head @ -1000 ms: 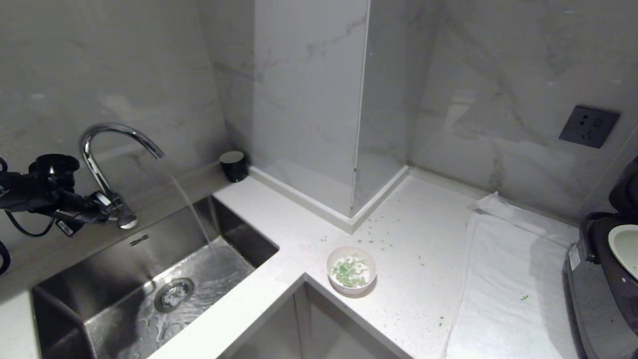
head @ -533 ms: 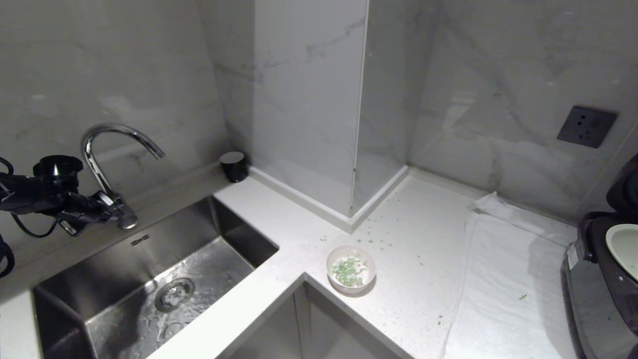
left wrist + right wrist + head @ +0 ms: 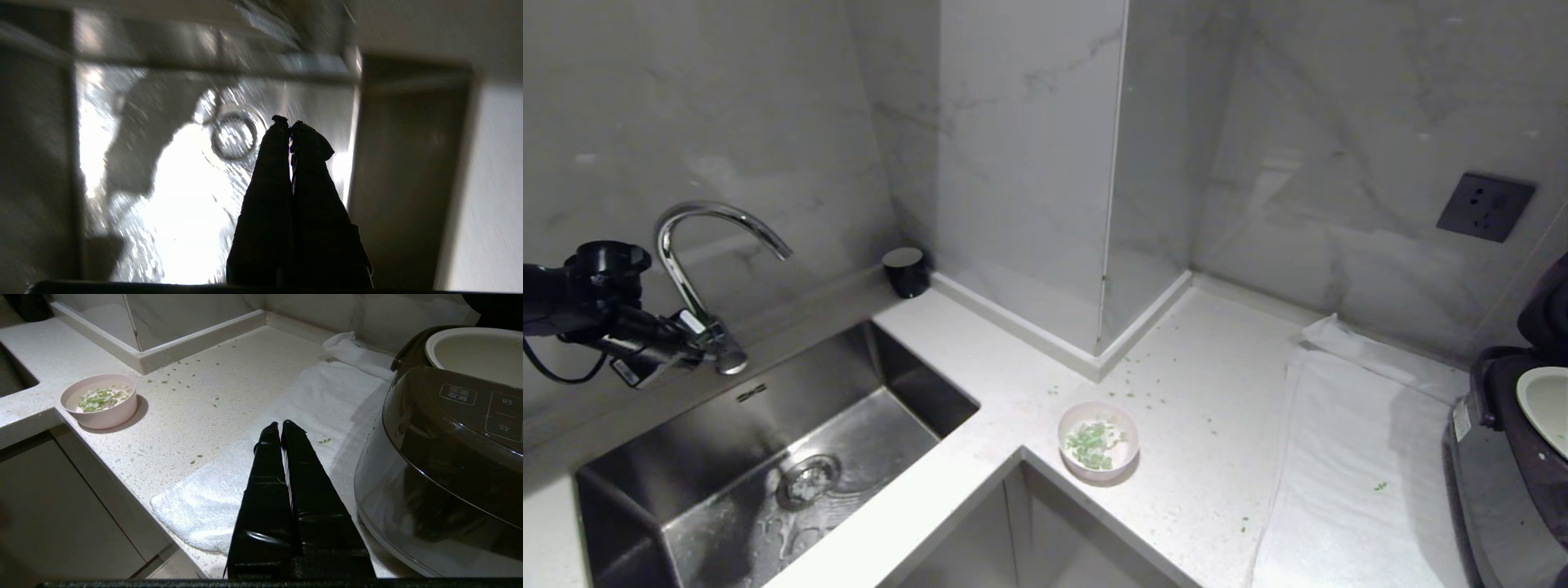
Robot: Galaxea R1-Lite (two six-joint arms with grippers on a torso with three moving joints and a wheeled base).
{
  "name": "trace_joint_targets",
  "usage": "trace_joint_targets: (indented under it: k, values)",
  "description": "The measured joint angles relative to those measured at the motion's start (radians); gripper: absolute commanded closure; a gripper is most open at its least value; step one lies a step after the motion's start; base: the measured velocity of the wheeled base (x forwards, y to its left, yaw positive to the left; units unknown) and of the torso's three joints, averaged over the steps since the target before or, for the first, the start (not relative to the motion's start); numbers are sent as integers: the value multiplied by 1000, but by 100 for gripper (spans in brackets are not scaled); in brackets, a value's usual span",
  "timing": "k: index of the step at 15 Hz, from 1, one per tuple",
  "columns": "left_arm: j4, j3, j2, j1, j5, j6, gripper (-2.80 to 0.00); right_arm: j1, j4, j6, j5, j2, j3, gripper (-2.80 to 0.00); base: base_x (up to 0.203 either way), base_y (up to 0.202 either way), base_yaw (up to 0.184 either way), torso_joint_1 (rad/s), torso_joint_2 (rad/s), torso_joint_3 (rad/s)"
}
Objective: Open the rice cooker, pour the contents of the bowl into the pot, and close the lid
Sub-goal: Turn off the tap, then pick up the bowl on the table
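**Left gripper at the tap, bowl waiting mid-worktop**

Far left, at nine o'clock, the left gripper [image 3: 698, 347] sits at the tap [image 3: 698, 245] base, fingers pressed together on nothing; contact with the lever is hard to judge. Below it, the wet sink [image 3: 727, 441]. At six o'clock the bowl [image 3: 1098, 441] stands near the worktop [image 3: 1192, 457] front edge, its contents [image 3: 1092, 441] inside, green bits scattered beyond. Open room runs across the towel [image 3: 1347, 465]. At three o'clock the rice cooker [image 3: 1499, 490] is cut off, its pot [image 3: 1545, 404] exposed. The right gripper [image 3: 281, 424] hangs pressed together over the towel.
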Motion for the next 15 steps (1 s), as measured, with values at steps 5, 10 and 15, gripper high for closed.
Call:
trace_joint_targets:
  k: [5, 10, 15]
  values:
    - [0, 213, -186, -118, -59, 2, 0, 0, 0, 0, 0, 0, 0, 0, 0, 0, 0, 0, 0, 0]
    - [-29, 374, -334, -227, -89, 3, 0, 0, -1, 0, 0, 0, 0, 0, 0, 0, 0, 0, 0, 0]
    - [-204, 613, -473, -341, -98, 44, 0, 0, -1, 0, 0, 0, 0, 0, 0, 0, 0, 0, 0, 0]
